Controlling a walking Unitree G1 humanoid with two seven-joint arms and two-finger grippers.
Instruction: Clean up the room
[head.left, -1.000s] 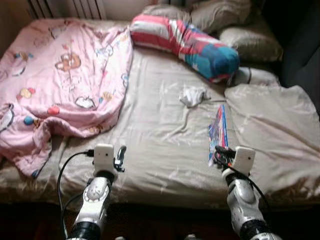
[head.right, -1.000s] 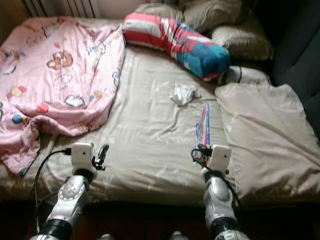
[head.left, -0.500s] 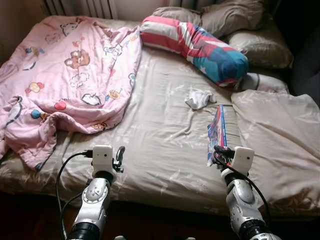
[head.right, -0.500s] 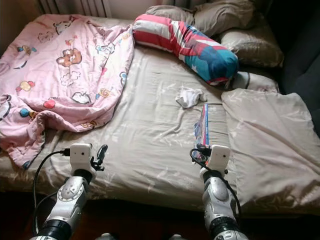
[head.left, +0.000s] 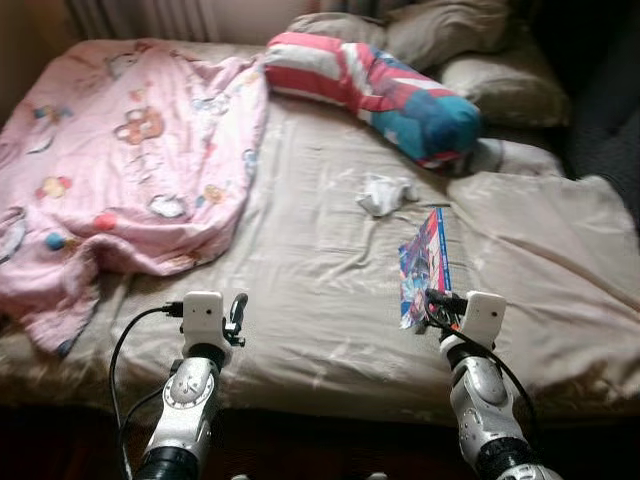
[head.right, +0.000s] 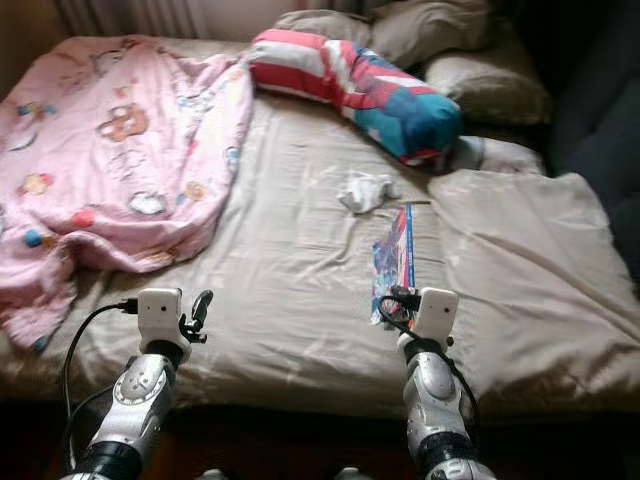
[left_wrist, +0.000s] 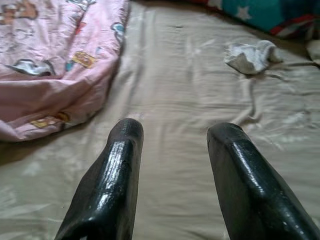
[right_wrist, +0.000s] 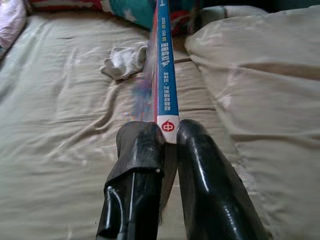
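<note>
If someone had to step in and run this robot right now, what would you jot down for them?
Right gripper: shut on the book, near the front edge of the bed.
Left gripper: open, holding nothing, above the sheet.
On the bed: white cloth beyond the book, pink blanket crumpled on the robot's left, striped pillow at the head.
Done: book gripped.
Left: put the book away, clear the cloth, tidy the blanket.

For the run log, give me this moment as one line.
right gripper: shut on book, spine up over bed | left gripper: open, over sheet | sock: loose beyond book
</note>
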